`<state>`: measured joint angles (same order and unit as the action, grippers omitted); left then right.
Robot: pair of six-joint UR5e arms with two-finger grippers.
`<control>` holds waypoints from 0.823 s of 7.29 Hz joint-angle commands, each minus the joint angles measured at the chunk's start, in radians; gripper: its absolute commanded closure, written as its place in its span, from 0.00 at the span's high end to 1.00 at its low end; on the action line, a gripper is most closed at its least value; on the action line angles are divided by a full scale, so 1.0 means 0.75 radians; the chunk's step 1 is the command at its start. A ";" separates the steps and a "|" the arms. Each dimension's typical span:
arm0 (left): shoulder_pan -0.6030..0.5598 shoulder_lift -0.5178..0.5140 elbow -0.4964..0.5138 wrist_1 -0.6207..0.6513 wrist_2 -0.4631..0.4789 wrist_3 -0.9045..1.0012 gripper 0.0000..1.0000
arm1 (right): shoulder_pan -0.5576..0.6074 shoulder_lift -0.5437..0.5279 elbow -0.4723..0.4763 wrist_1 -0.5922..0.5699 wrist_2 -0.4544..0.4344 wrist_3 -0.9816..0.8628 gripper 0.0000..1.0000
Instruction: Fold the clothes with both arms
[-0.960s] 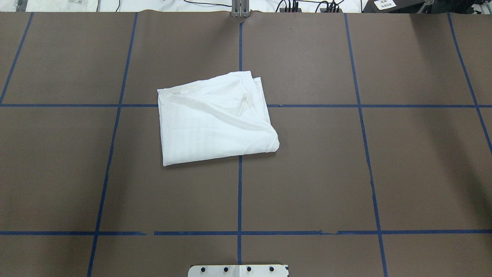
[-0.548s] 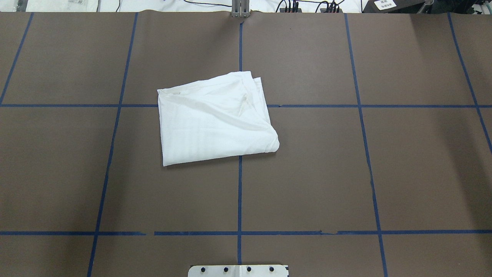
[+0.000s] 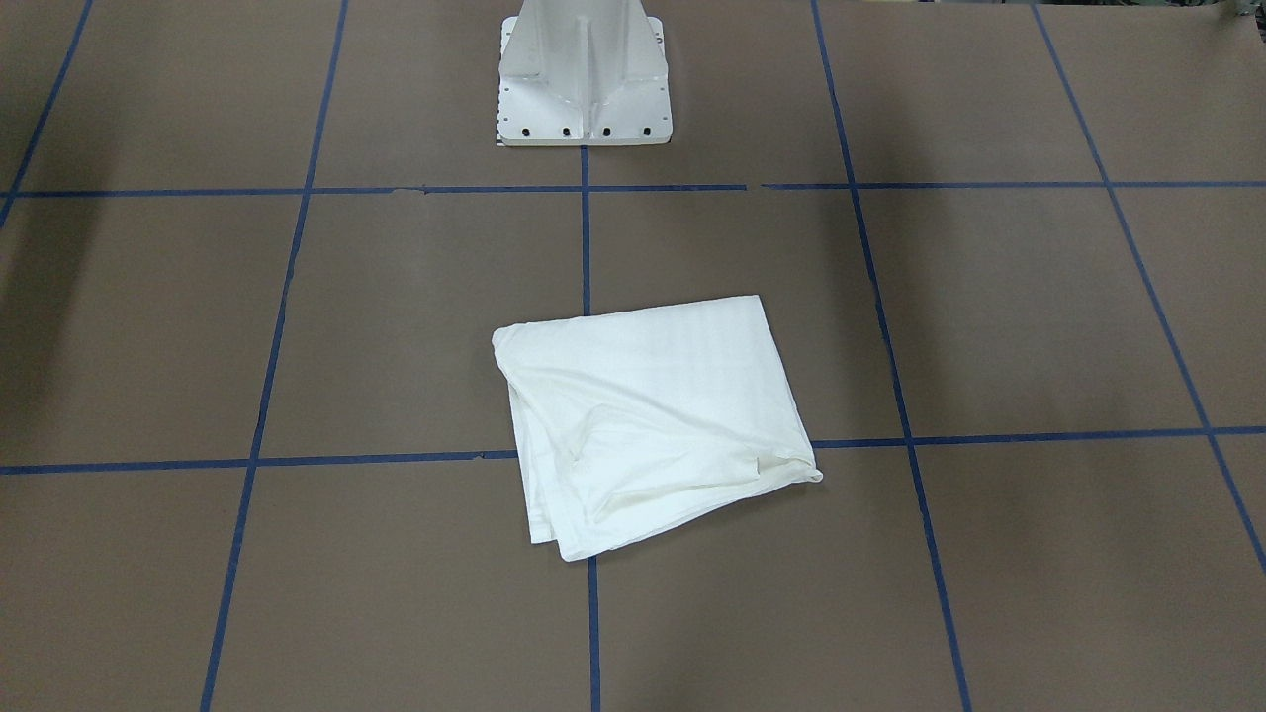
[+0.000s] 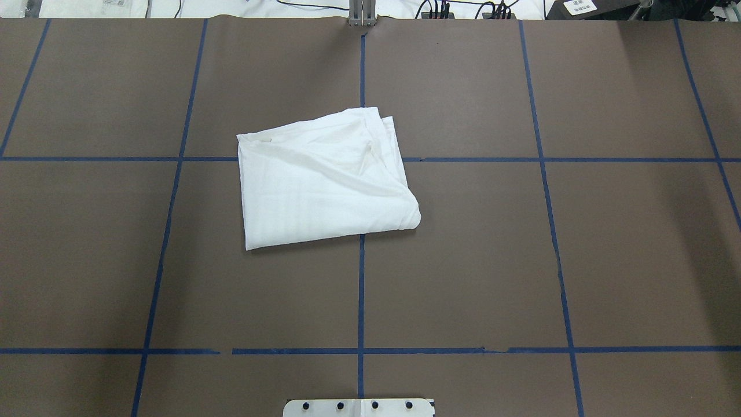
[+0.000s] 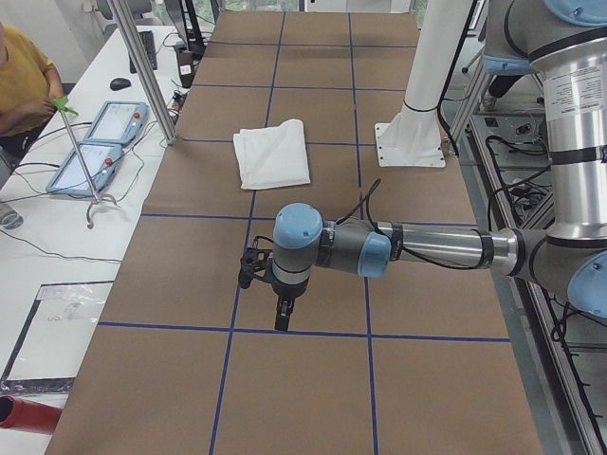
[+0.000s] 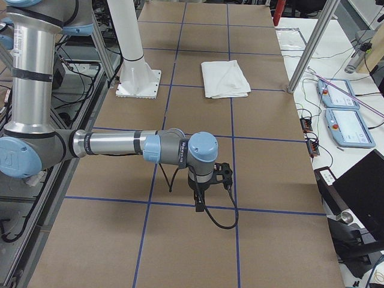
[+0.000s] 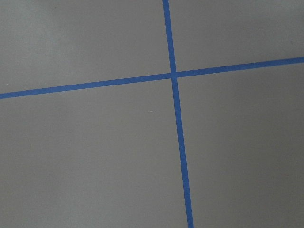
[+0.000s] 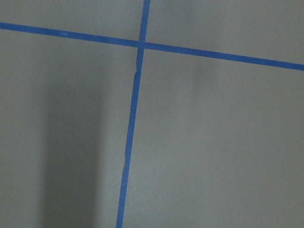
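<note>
- Overhead exterior view: the white T-shirt (image 4: 324, 179) lies folded into a flat, roughly rectangular packet on the brown tabletop (image 4: 521, 260). It is at about 12 o'clock from the white pedestal base (image 4: 359, 407) and well apart from it.
- Its long axis runs from about 8 o'clock to 2 o'clock. A rounded folded corner points to 4 o'clock and stacked loose edges show at the 1 o'clock corner.
- The packet covers a crossing of the blue tape lines (image 4: 360, 289), with most of it on the 9 o'clock side of the centre line.
- Exterior left view: the left arm (image 5: 427, 248) reaches out level over the tabletop. The left end effector (image 5: 283, 318) points down above a tape line, well apart from the T-shirt (image 5: 272, 154). I cannot tell whether it is released or clenched.
- Exterior right view: the right arm (image 6: 114, 144) is stretched out likewise. The right end effector (image 6: 198, 204) points down, far from the T-shirt (image 6: 225, 78), and its state cannot be told either.
- Both wrist views show only bare tabletop and crossing tape.
</note>
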<state>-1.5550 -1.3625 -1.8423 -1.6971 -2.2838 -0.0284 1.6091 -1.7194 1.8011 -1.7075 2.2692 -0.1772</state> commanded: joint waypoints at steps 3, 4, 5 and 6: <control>0.003 0.000 0.000 0.001 0.008 -0.011 1.00 | 0.000 0.012 0.004 0.002 0.001 -0.001 1.00; 0.001 0.000 0.000 0.003 0.008 -0.011 1.00 | 0.000 0.012 0.000 0.002 0.001 -0.001 1.00; 0.001 0.000 0.014 0.007 0.008 -0.011 1.00 | 0.000 0.012 0.006 0.002 0.001 -0.001 1.00; 0.001 0.000 0.016 0.007 0.006 -0.011 1.00 | 0.000 0.012 0.008 0.004 0.001 -0.007 1.00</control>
<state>-1.5537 -1.3622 -1.8350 -1.6932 -2.2783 -0.0366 1.6092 -1.7108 1.8047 -1.7054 2.2703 -0.1790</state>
